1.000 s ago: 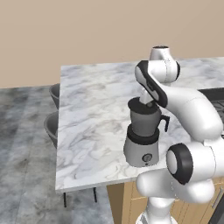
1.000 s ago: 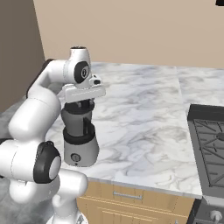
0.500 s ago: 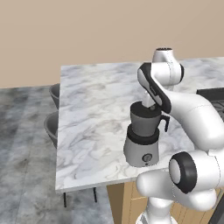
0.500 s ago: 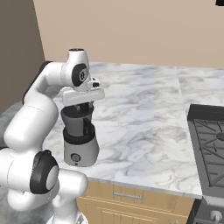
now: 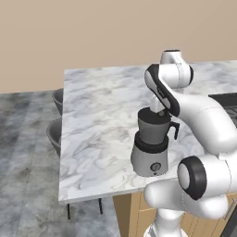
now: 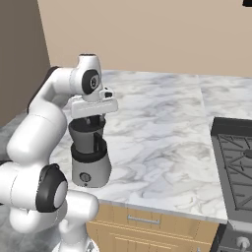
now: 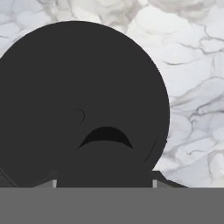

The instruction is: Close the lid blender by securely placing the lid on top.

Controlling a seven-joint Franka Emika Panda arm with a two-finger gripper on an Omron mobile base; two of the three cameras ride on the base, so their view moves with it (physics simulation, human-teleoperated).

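Right over the jar, the gripper is clamped on the lid, holding that black disc at the blender jar's mouth. Can't tell if it's fully seated or what's inside. Blender sits near the marble counter's front edge.

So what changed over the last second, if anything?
The arm's upper links swung a little, while the pincer stayed shut on the lid, held just over the blender jar. The blender has not moved on the marble counter.
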